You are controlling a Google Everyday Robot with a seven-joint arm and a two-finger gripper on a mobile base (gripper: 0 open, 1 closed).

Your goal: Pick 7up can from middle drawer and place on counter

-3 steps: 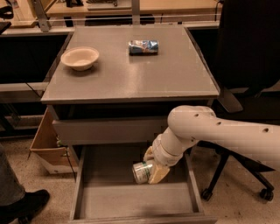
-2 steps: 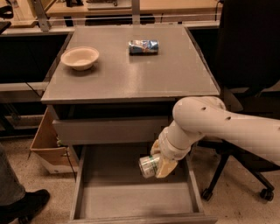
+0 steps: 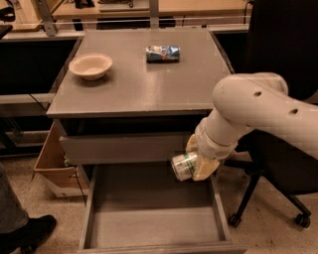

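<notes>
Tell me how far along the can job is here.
Done: the small silver-green 7up can is out of the open grey metal middle drawer. In hand: the gripper, jaws shut on it, holds it above the drawer's right side. Left: setting it on the flat grey counter.

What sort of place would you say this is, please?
Probably an office or lab: a rolling office chair, a desk behind the grey drawer cabinet, and the robot's gripper holding a soda can above the open drawer.

readable text: none | gripper [image 3: 193, 166] over middle drawer [image 3: 149, 223] | fingers [image 3: 206, 168] clamp 7up can [image 3: 182, 166]
</notes>
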